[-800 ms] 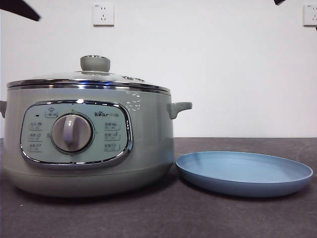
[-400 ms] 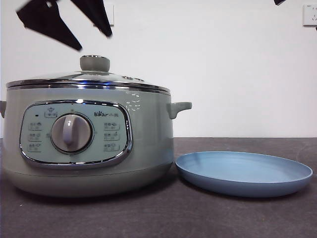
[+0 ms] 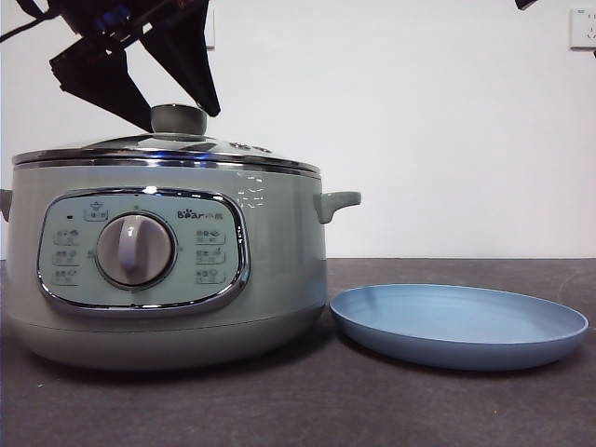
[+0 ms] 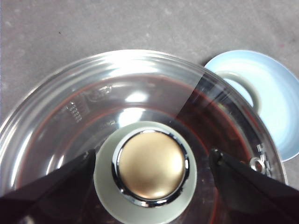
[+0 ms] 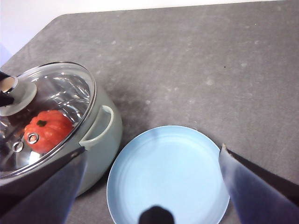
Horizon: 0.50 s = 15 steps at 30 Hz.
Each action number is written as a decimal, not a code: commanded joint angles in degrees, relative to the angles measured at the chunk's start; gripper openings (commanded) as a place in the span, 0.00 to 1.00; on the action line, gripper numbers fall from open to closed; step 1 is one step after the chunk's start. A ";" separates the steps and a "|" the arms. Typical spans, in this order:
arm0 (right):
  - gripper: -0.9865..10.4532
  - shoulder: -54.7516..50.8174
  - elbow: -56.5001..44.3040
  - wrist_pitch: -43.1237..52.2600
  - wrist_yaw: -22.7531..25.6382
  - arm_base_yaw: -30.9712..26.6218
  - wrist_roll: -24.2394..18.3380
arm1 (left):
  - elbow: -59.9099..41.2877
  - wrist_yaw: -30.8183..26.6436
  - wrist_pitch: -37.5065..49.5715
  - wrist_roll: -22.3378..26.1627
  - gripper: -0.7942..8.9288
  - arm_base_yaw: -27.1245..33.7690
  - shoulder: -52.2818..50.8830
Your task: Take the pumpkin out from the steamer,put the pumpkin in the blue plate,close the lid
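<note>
Two containers sit on a dark grey table (image 3: 307, 410): a large round sage-green electric steamer (image 3: 168, 270) w/ chrome rim and grey dial, and a wide, shallow light-blue plate (image 3: 459, 326) just beside it, at the pot's 3 o'clock in the front view. Plate holds nothing. Pot is closed by a round glass lid (image 3: 168, 149) w/ chrome rim and a pale green knob (image 3: 179, 119) capped in metal.

Inside the pot, seen thru the glass from the right wrist view, lies a small orange-red ribbed pumpkin (image 5: 48, 129) w/ a dark stem. From the front the pot wall hides it; in the left wrist view glare on the lid leaves only a reddish tint.

Left gripper (image 3: 174, 116), black, hangs over the lid from approx 11 o'clock in the front view. Its two jaws stand wide apart, one each side of the knob, tips level w/ it, not pressing on it. Arm above is cut off by the frame's top edge.

Right gripper (image 5: 152, 161) waits high over the plate, jaws spread wide, holding nothing; in the front view only a black tip shows at the top right corner.

Pot's left handle is cut off at the frame edge. Panel button labels too small to read; "Bear" logo legible.
</note>
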 commanded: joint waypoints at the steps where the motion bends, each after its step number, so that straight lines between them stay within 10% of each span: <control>1: 0.50 0.02 0.13 0.31 -0.02 0.09 -0.09 | -0.07 0.11 0.07 0.72 0.50 -0.22 1.07; 6: 0.50 0.02 0.13 0.31 -0.02 0.09 -0.09 | -0.07 0.07 0.09 0.70 0.47 -0.22 1.22; 11: 0.50 0.02 0.13 0.31 -0.02 0.09 -0.09 | -0.07 0.04 0.33 1.29 0.06 -0.20 1.22; 15: 0.50 0.02 0.13 0.31 -0.04 0.09 -0.09 | -0.07 0.04 0.66 1.99 0.07 -0.22 1.22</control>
